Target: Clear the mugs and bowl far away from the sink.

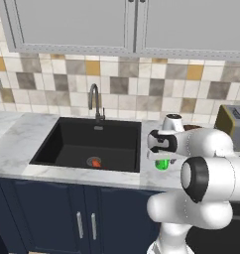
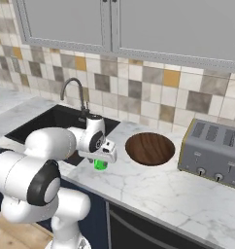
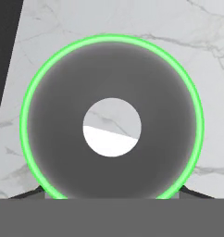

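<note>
In the hand view the green mug (image 3: 111, 118) takes up the middle of the frame, seen straight down its mouth: a bright green rim around a grey inside. The two dark fingertips (image 3: 195, 193) peek out at the lower left and lower right, just outside the rim, so the jaws straddle the mug; whether they press on it I cannot tell. No handle can be made out from this angle.

In the left base view the gripper (image 1: 163, 158) sits at centre right, and the mug (image 1: 162, 164) shows as a small green patch under the hand, most of it hidden by the arm. It stands on the marble counter (image 1: 23, 136), just right of the black sink (image 1: 87, 145). An orange spot lies at the sink's drain.

In the right base view the mug (image 2: 100, 165) is left of centre, below the gripper (image 2: 101, 160). The brown bowl (image 2: 150, 148) lies to its right, near but apart. Further right stands the toaster (image 2: 211, 153), cut off at the frame edge. The tap (image 2: 75, 95) rises behind the sink (image 2: 54, 121) against the tiled wall.
</note>
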